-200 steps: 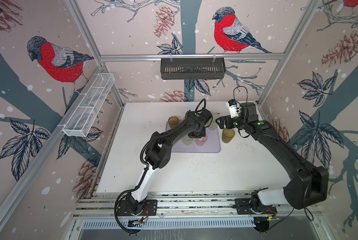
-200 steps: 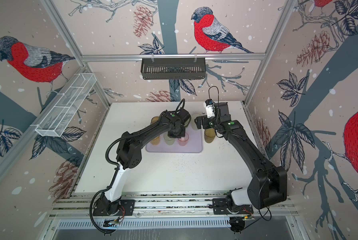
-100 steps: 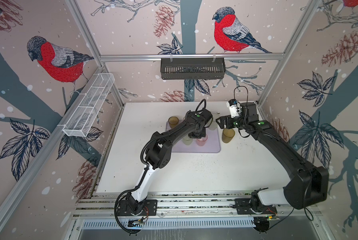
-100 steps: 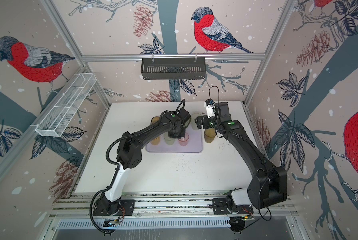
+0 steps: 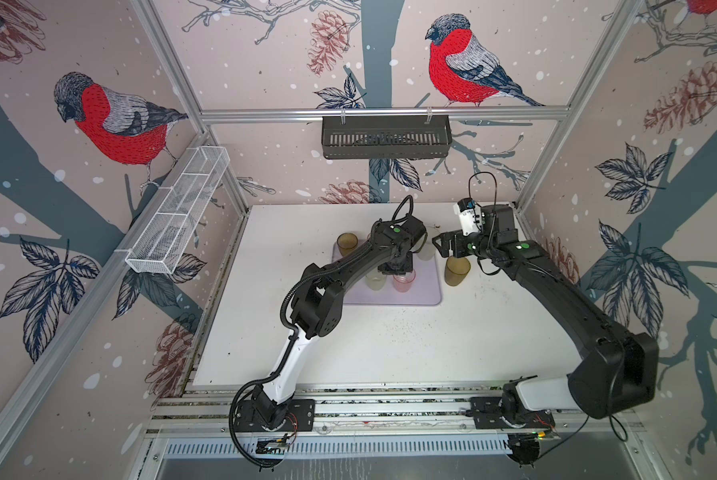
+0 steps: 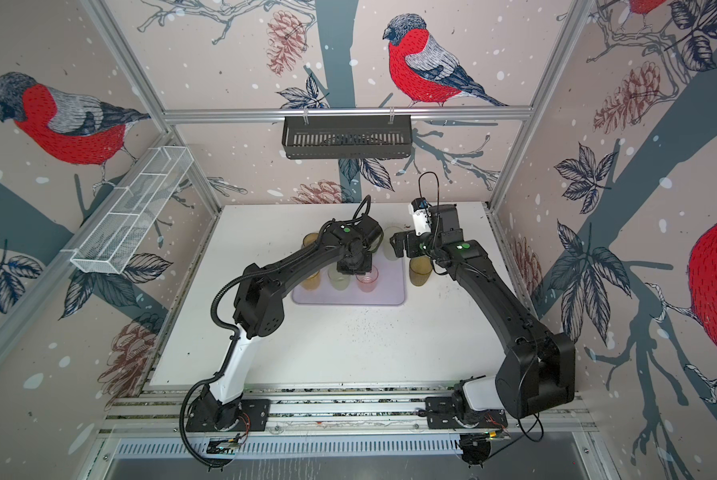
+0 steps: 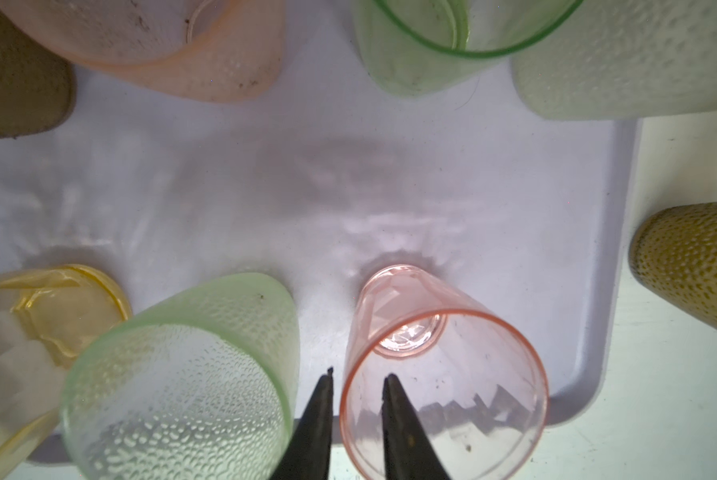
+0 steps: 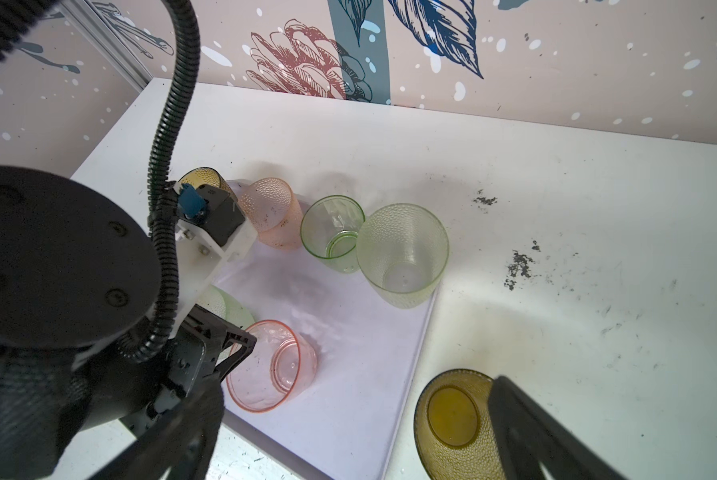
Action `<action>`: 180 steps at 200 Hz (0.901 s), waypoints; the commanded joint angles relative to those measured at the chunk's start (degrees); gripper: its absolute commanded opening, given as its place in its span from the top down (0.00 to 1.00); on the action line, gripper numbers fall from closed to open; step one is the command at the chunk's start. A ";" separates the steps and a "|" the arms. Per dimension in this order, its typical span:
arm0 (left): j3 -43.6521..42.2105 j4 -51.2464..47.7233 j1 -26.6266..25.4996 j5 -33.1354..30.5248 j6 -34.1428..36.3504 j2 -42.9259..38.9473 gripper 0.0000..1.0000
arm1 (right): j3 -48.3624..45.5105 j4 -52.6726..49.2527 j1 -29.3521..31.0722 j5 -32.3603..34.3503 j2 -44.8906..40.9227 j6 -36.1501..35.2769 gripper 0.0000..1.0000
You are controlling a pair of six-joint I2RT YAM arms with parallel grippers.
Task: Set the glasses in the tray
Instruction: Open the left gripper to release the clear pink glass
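The lilac tray (image 5: 427, 297) (image 7: 514, 199) holds several glasses. My left gripper (image 7: 358, 376) (image 5: 396, 270) points down over the clear pink glass (image 7: 444, 374) (image 8: 271, 365), which stands on the tray. One finger is inside its rim and one outside, with a gap between them, so the gripper is open. A frosted pale green glass (image 7: 182, 374) stands beside it. To the right of the tray, a tall amber glass (image 5: 457, 271) (image 8: 452, 419) stands on the table. My right gripper (image 8: 348, 419) (image 5: 442, 245) hovers wide open above it, holding nothing.
A frosted pink glass (image 8: 271, 216), a bright green one (image 8: 331, 235) and a tall pale one (image 8: 402, 253) line the tray's far side. A black slotted basket (image 5: 385, 137) hangs on the back wall. A white wire basket (image 5: 178, 216) is on the left.
The left gripper's fingers have parted a little around the pink glass's rim. Neither arm has visibly moved.
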 commanded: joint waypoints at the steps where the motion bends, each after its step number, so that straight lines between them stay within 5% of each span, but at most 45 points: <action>1: 1.41 -1.69 -0.11 -1.43 -0.73 -0.13 0.76 | 0.32 1.53 0.14 0.06 -0.49 0.53 0.00; 180: 2.15 -2.97 -0.97 -3.86 -3.16 -7.49 0.71 | 0.44 -1.24 0.01 1.74 -3.82 -0.05 0.00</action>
